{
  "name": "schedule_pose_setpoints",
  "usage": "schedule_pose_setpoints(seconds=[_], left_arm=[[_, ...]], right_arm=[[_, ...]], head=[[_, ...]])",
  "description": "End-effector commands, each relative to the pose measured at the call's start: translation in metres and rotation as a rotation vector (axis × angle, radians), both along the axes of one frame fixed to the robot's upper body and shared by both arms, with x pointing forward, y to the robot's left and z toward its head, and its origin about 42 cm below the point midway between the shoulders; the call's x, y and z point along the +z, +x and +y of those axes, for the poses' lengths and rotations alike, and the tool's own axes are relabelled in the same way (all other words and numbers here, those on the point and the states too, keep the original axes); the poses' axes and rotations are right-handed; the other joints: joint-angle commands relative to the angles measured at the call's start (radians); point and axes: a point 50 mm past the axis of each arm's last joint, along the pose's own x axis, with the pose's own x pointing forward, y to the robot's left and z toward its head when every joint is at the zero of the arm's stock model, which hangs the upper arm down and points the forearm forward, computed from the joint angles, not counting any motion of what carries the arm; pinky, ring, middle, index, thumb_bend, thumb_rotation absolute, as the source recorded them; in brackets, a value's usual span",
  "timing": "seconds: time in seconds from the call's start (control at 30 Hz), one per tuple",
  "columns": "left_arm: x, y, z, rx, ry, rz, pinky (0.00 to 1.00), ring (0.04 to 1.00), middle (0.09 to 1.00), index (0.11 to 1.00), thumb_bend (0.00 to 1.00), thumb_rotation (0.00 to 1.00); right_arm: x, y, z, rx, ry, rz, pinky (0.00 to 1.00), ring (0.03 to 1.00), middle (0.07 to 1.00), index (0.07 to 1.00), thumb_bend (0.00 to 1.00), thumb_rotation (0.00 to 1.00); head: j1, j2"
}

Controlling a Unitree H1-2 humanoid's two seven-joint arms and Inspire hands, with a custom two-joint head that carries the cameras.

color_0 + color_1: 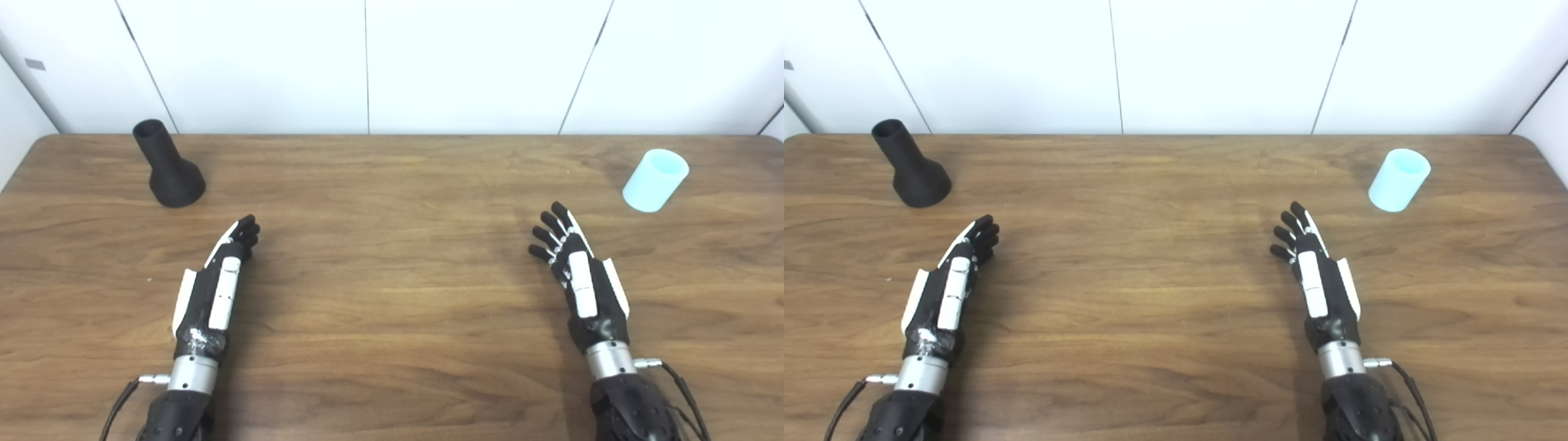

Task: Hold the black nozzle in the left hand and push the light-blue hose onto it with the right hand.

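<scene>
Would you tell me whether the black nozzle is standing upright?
Upright: the black nozzle rests on its wide base, narrow open end up.

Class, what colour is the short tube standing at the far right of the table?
The hose is light blue, clearest in the left eye view.

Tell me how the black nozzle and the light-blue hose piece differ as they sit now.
The black nozzle flares to a wide base; the light-blue hose is a plain straight cylinder. The nozzle stands far left, the hose far right. Both stand upright, open end up, on the table, untouched by either hand.
</scene>
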Motion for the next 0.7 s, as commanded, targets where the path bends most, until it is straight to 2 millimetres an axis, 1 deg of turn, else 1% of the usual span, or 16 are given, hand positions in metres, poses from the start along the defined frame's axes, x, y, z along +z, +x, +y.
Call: schedule_pose_setpoints(seconds=[0.0,0.07,0.1,0.17,0.23,0.3,0.37,0.4,0.47,0.5,0.57,0.6,0.63,0.67], left_arm=[[-0.007,-0.001,-0.006,-0.018,0.006,0.05,0.94,0.918,0.904,0.905,0.42,0.93],[-0.01,-0.002,-0.008,-0.013,0.001,0.055,0.94,0.92,0.901,0.901,0.43,0.93],[-0.012,-0.002,-0.009,-0.009,-0.005,0.058,0.94,0.92,0.9,0.899,0.44,0.93],[-0.015,-0.002,-0.012,-0.008,-0.022,0.064,0.95,0.924,0.901,0.896,0.43,0.92],[-0.019,-0.004,-0.016,-0.011,-0.03,0.077,0.97,0.937,0.91,0.906,0.43,0.91],[-0.021,-0.005,-0.019,-0.014,-0.03,0.096,1.0,0.954,0.919,0.914,0.46,0.89],[-0.022,-0.005,-0.021,-0.023,-0.014,0.096,1.0,0.966,0.924,0.918,0.46,0.88],[-0.024,-0.004,-0.021,-0.025,-0.008,0.093,1.0,0.961,0.923,0.919,0.45,0.89],[-0.026,-0.003,-0.024,-0.023,-0.001,0.084,0.98,0.954,0.92,0.917,0.44,0.89],[-0.028,-0.002,-0.025,-0.021,-0.001,0.082,0.97,0.948,0.918,0.916,0.44,0.89],[-0.03,-0.002,-0.028,-0.018,-0.008,0.079,0.95,0.939,0.915,0.914,0.44,0.89],[-0.032,-0.001,-0.029,-0.017,-0.011,0.079,0.95,0.94,0.916,0.915,0.43,0.88],[-0.033,-0.001,-0.03,-0.016,-0.012,0.08,0.95,0.94,0.915,0.914,0.43,0.88],[-0.034,-0.001,-0.031,-0.018,-0.009,0.085,0.95,0.94,0.914,0.914,0.44,0.88]], right_arm=[[-0.022,-0.013,0.001,-0.005,0.011,0.079,0.81,0.884,0.923,0.943,0.5,1.0],[-0.024,-0.013,-0.001,-0.003,0.01,0.082,0.82,0.893,0.925,0.945,0.54,1.0],[-0.025,-0.013,-0.003,-0.003,0.01,0.083,0.83,0.897,0.927,0.947,0.55,1.0],[-0.029,-0.013,-0.006,-0.002,0.011,0.085,0.83,0.896,0.93,0.949,0.54,1.0],[-0.033,-0.013,-0.009,-0.003,0.016,0.09,0.84,0.902,0.938,0.958,0.52,1.0],[-0.036,-0.013,-0.011,-0.006,0.02,0.092,0.85,0.906,0.938,0.958,0.51,1.0],[-0.038,-0.012,-0.014,-0.004,0.023,0.093,0.87,0.903,0.932,0.955,0.51,1.0],[-0.039,-0.012,-0.016,-0.003,0.024,0.093,0.88,0.909,0.936,0.957,0.52,1.0],[-0.042,-0.011,-0.019,0.003,0.017,0.085,0.89,0.917,0.942,0.964,0.52,1.0],[-0.044,-0.01,-0.02,0.007,0.014,0.082,0.89,0.921,0.945,0.965,0.52,1.0],[-0.046,-0.01,-0.022,0.01,0.008,0.081,0.89,0.925,0.947,0.966,0.53,1.0],[-0.048,-0.01,-0.023,0.01,0.007,0.082,0.88,0.923,0.946,0.965,0.53,1.0],[-0.048,-0.01,-0.023,0.009,0.007,0.081,0.88,0.919,0.941,0.964,0.53,1.0],[-0.049,-0.01,-0.024,0.007,0.01,0.085,0.88,0.917,0.939,0.964,0.53,1.0]], head=[[0.022,-0.011],[0.048,-0.028],[0.07,-0.046],[0.093,-0.065],[0.134,-0.098],[0.163,-0.115],[0.185,-0.127],[0.202,-0.14],[0.217,-0.154],[0.23,-0.17],[0.241,-0.187],[0.254,-0.205],[0.254,-0.205],[0.264,-0.216]])
